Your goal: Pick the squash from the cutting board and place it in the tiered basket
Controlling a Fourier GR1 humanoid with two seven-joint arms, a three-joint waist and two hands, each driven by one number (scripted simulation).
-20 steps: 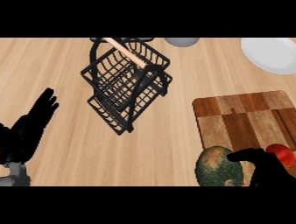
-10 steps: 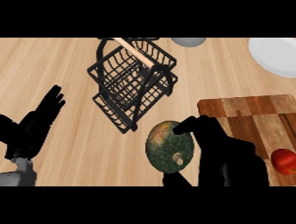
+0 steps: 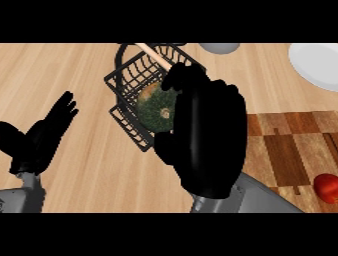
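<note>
The squash [image 3: 155, 107], dark green with tan patches, shows in the head view over the black wire tiered basket [image 3: 131, 80]. My right hand [image 3: 205, 135] is curled round it from the right and hides much of it and part of the basket. Whether the squash touches the basket's wires I cannot tell. The wooden cutting board [image 3: 297, 145] lies at the right, behind my right forearm. My left hand [image 3: 39, 137] rests open at the lower left, fingers up, apart from everything.
A red apple [image 3: 331, 187] sits on the board's near right part. A white plate [image 3: 327, 65] lies at the far right. A grey round object [image 3: 220, 47] is at the back edge beside the basket's wooden handle [image 3: 155, 55].
My right hand has carried the squash away from the board, up and to the left, to the basket. The left hand stays where it was.
</note>
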